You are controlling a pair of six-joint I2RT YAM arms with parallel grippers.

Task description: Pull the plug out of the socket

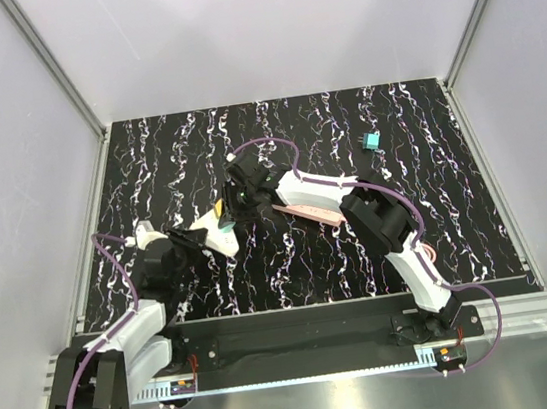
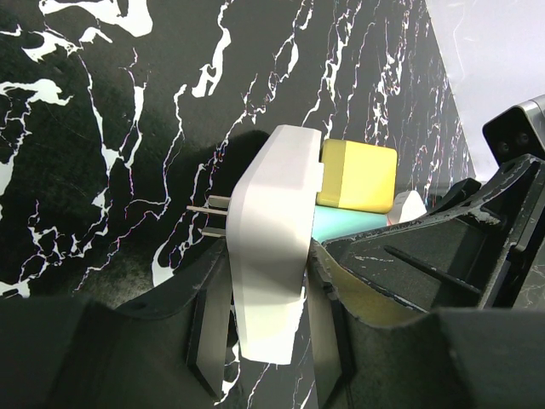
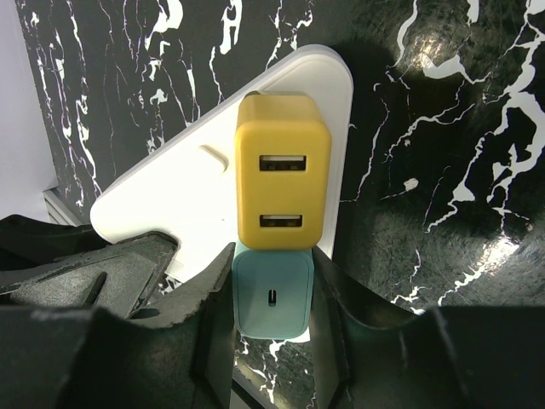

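Black table (image 1: 437,223), veined in white and closed in by plain pale walls, fills every view. Just left of the middle of the overhead view is the socket (image 3: 192,200), a white rounded-triangle block; whether it touches the surface I cannot tell. Two plugs sit in its face, touching each other. One is a yellow plug (image 3: 281,179) with two USB ports. Directly below it in the right wrist view is a smaller teal plug (image 3: 272,294).

The right gripper (image 3: 272,273) has a finger lying against each side of the teal plug and is closed on it, so I take that as the one to come off. The yellow plug is untouched. The left gripper (image 2: 266,290) is clamped across the two broad faces of the socket. The socket's own metal prongs (image 2: 209,217) stick out free toward the left of that view.

Both pieces look like rigid, light, smooth plastic. Most of the resistance should be the pins' friction in the contacts. The teal plug's two flat free sides are the sensible hold, since the yellow plug blocks a third. A straight pull along the pins, without twisting, seems best, because the glossy shell could slip.

Further out, a pink power strip (image 1: 310,212) lies under the right arm, and a small teal object (image 1: 371,143) sits well apart at the upper right.
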